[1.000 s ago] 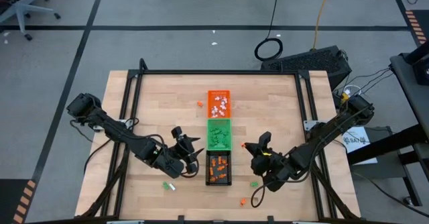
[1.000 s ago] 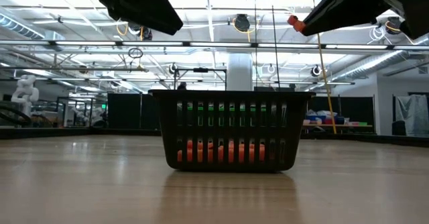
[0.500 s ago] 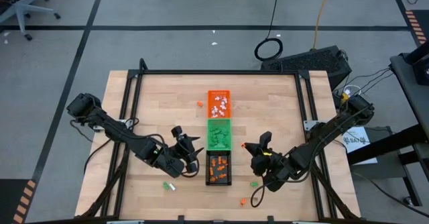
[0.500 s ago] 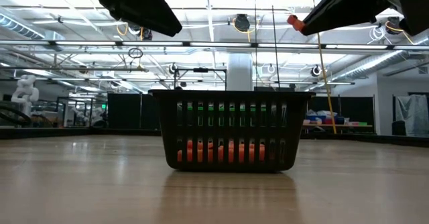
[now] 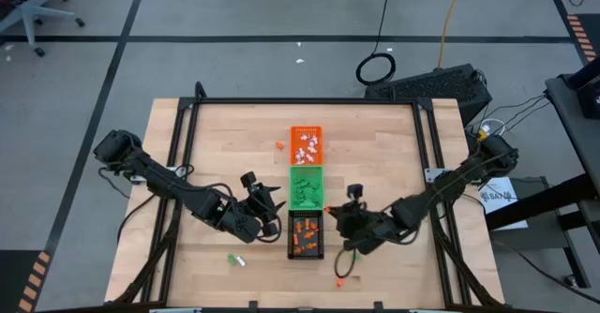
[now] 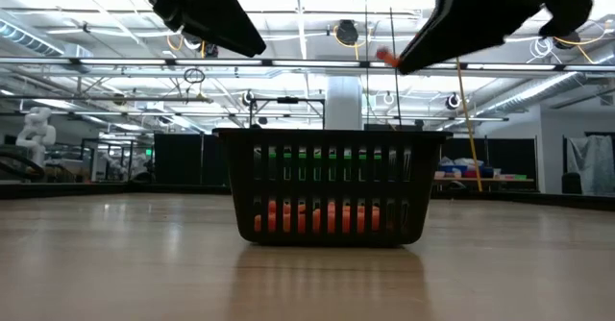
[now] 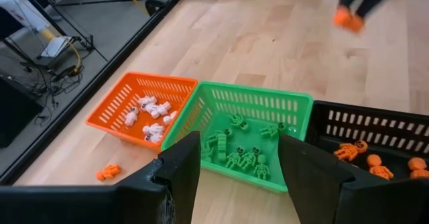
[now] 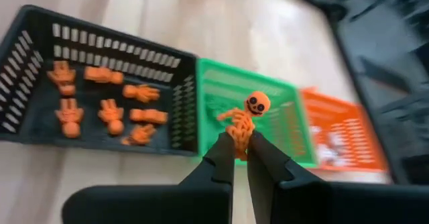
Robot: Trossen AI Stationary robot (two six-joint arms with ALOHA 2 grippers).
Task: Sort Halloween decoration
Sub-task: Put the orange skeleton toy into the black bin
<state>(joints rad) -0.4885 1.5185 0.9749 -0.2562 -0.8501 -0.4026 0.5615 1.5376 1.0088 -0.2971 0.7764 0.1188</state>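
No text, label, brand, number or sign can be read in any of the views. A white sheet with dark print (image 5: 494,195) lies beside the right edge of the light wooden tabletop (image 5: 225,144) in the high view, but its markings are too small to make out. The orange, green and black slotted plastic trays bear no legible lettering.
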